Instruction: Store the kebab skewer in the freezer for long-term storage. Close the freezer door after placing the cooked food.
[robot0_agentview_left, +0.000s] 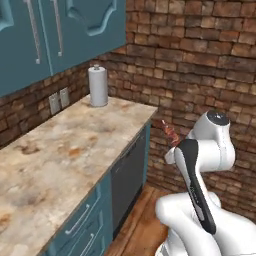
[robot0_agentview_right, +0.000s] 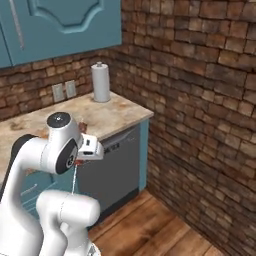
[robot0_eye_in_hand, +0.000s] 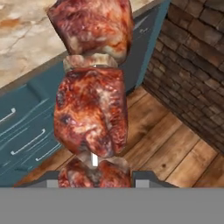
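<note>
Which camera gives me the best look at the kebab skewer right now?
The hand view: the kebab skewer runs up its middle, meat chunks close and sharp. In the left base view only its reddish tip pokes out above the arm. In the right base view, a thin pale stick hangs below the hand.

Arm (robot0_agentview_left: 200, 165) folded up, gripper (robot0_eye_in_hand: 95, 179) clamped shut w/ load
</note>
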